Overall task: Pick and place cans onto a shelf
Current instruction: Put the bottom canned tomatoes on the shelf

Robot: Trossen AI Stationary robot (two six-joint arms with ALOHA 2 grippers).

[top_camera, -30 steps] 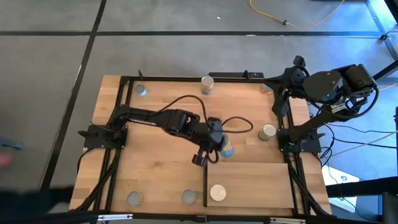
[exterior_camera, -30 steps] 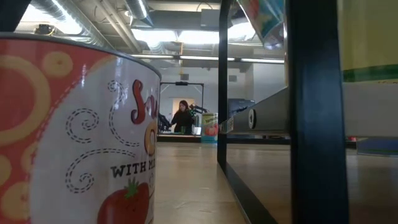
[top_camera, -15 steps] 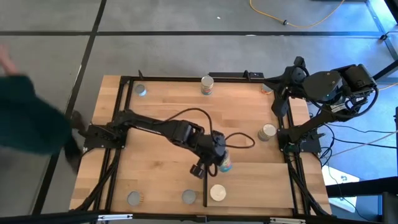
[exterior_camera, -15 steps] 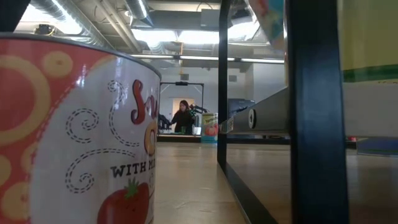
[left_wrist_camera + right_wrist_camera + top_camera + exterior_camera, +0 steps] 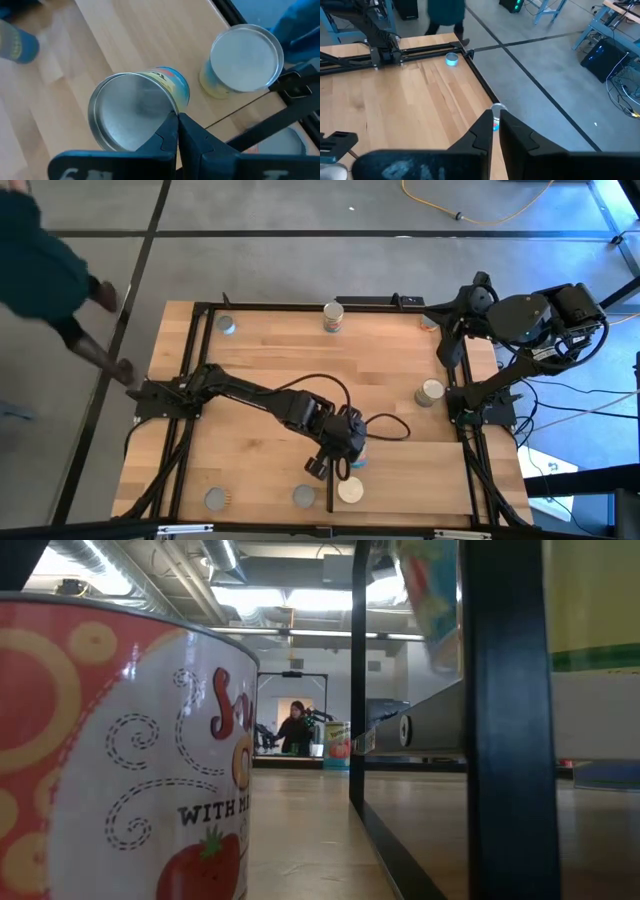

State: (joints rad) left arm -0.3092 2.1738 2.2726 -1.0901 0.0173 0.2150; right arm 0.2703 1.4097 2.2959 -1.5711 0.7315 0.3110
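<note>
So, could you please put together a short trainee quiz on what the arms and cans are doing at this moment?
1. True or false: the left gripper is shut on the rim of a can.
2. Where does the pale-topped can stand? A: on the shelf, beside its black edge. B: on the floor. C: stacked on another tin.
3. Short answer: which arm is folded back at the right edge of the table, away from the work?

Key: 1 true. 2 A. 3 the right arm, with nothing in the right gripper.
</note>
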